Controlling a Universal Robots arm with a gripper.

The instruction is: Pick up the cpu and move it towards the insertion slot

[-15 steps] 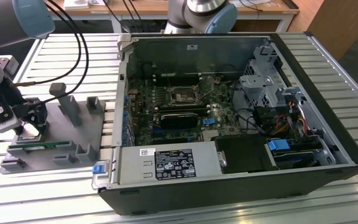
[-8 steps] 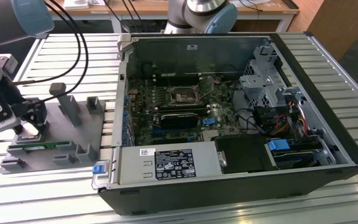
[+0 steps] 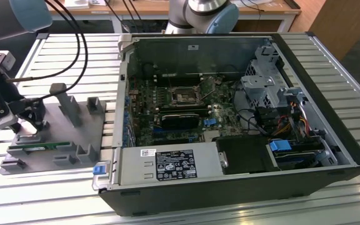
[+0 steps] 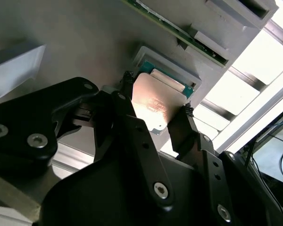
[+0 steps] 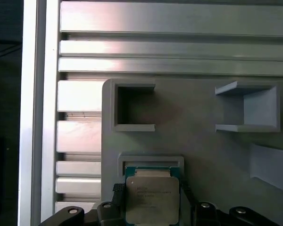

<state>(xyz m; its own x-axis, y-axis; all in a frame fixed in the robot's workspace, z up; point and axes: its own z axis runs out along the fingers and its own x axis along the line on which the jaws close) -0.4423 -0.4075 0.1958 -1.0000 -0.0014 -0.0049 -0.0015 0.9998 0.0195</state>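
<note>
The gripper (image 4: 156,96) is clamped on the cpu (image 5: 152,200), fingers (image 4: 137,136) against its opposite edges, the chip lying flat between the fingertips over the grey holder (image 5: 203,141).

PC case (image 3: 230,194), grey fixture tray (image 3: 67,136)

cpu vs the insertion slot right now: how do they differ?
1. Place: the cpu lies in a nest on the grey fixture, at the gripper; the insertion slot sits on the board inside the open computer case.
2. Look: the cpu has a plain silvery top; the insertion slot is a shiny frame around a dark centre.
Shared: both are square and lie flat.
</note>
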